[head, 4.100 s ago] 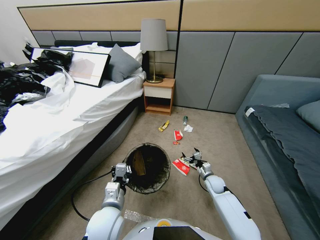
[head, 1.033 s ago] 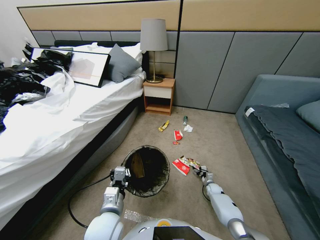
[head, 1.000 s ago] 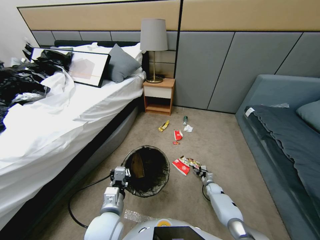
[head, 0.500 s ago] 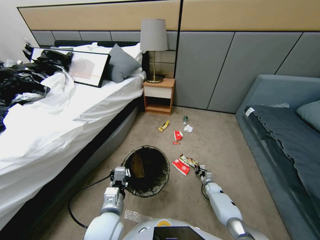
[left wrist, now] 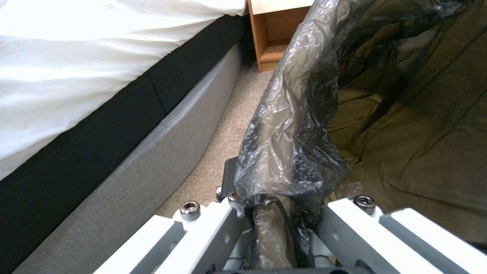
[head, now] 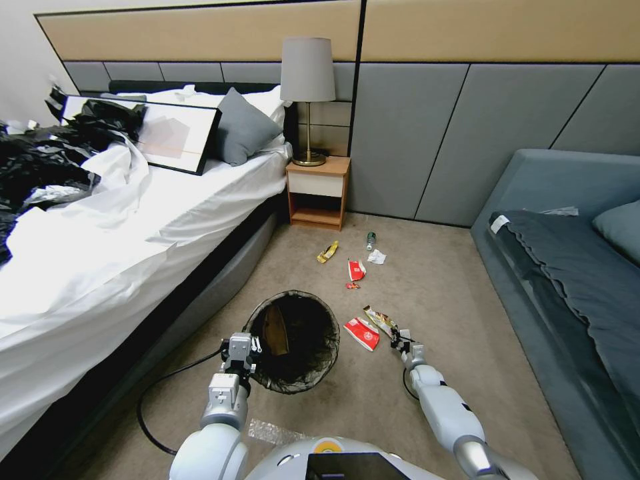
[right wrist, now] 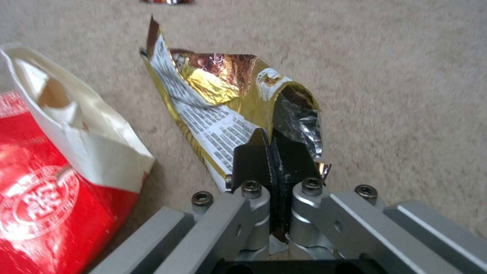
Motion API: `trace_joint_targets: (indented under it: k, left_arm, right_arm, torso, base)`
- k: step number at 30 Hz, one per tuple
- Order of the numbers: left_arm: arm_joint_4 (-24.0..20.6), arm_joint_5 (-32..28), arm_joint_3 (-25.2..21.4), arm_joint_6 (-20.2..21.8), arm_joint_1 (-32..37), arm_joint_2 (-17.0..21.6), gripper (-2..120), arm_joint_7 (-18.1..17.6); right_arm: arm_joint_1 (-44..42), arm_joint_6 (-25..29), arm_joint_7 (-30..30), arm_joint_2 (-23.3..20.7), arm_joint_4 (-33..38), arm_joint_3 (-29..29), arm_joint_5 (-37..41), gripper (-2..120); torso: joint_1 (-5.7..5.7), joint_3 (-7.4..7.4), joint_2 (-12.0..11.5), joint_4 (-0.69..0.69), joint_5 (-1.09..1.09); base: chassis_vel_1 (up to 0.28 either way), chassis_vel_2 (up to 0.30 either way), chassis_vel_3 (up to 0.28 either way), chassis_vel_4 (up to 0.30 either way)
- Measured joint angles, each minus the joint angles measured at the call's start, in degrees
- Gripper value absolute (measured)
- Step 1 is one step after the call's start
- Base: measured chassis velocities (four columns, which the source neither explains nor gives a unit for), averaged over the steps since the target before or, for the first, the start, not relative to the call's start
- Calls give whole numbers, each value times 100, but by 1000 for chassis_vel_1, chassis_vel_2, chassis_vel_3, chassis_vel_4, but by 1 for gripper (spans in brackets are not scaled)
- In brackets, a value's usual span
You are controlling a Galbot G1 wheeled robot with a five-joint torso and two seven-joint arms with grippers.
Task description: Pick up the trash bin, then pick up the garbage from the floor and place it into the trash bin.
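Note:
The trash bin (head: 293, 385), with a black bag over its rim (left wrist: 289, 125), stands on the floor (head: 440, 280) beside the bed. My left gripper (head: 244, 348) is shut on its left rim (left wrist: 276, 213). A brown scrap (head: 275, 330) lies inside. My right gripper (head: 401, 340) is low over the carpet, shut on the end of a gold foil wrapper (right wrist: 223, 95). That wrapper (head: 379, 319) lies next to a red-and-white packet (head: 361, 333), also seen close by (right wrist: 45, 167). Farther off lie a yellow wrapper (head: 327, 251), a small bottle (head: 371, 239), a white tissue wad (head: 377, 257) and another red packet (head: 356, 270).
A bed (head: 100, 220) with white sheets runs along the left. A nightstand (head: 319, 193) with a lamp stands at the wall. A grey sofa (head: 567, 267) bounds the right. A black cable (head: 150, 393) and clear film (head: 270, 432) lie near my base.
Four seconds ago my right gripper stood open above the wrapper; it has since come down and shut on it. In the last half second the wrapper's far end rose slightly.

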Motion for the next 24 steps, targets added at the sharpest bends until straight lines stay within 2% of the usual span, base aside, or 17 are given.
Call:
trace_joint_targets:
  k: [4,5,8,10,11,12,13,14,16,17,18,22,24]
  left_arm:
    - [13,0,7,-4,-11,4,2,1]
    - [22,-2,10,-4,-18,9,2,2]
    - [29,-3,11,-4,-24,11,2,2]
    - [48,-7,17,-5,-50,17,2,3]
    - [48,-7,17,-5,-50,17,2,3]
    - [72,-18,30,-5,-77,19,2,5]
    - [80,-24,33,-5,-86,19,2,6]
    - [80,-24,33,-5,-86,19,2,6]
    - [84,-37,38,-5,-94,37,2,6]
    - [85,-49,40,-6,-109,56,2,8]
    - [85,-49,40,-6,-109,56,2,8]
    - [111,-92,45,-5,-175,87,2,8]
    - [119,-95,50,-5,-184,87,2,8]
  right_arm:
    - [-214,74,61,-3,449,51,94,0]
    - [-369,109,80,-8,832,116,128,0]
    - [-454,122,85,-10,1042,152,147,0]
    - [-772,144,118,-14,1834,277,221,0]
    - [-772,144,118,-14,1834,277,221,0]
    - [-1298,177,160,21,3173,510,256,0]
    - [-1552,206,161,56,3717,608,259,0]
    - [-1552,206,161,56,3717,608,259,0]
    - [-2062,239,148,112,4671,750,280,0]
    - [-2405,280,101,134,5385,826,318,0]
    - [-2405,280,101,134,5385,826,318,0]
    - [-3103,656,-250,124,6828,909,429,0]
    - [-3179,726,-326,116,6999,909,454,0]
  torso:
    - [0,0,0,0,1]
    - [0,0,0,0,1]
    - [0,0,0,0,0]
    - [0,0,0,1,1]
    - [0,0,0,1,1]
    - [0,0,0,-1,-1]
    - [0,0,0,1,-2]
    - [0,0,0,1,-2]
    - [0,0,1,-3,1]
    - [0,0,1,-1,-1]
    - [0,0,1,-1,-1]
    - [0,0,1,-1,-1]
    - [0,0,1,0,0]
  base:
    - [0,0,0,0]
    - [0,0,0,0]
    - [0,0,0,0]
    - [0,0,0,0]
    - [0,0,0,0]
    - [0,0,0,0]
    - [0,0,0,0]
    - [0,0,0,0]
    - [0,0,0,0]
    - [0,0,0,0]
    - [0,0,0,0]
    - [0,0,0,0]
    - [0,0,0,0]
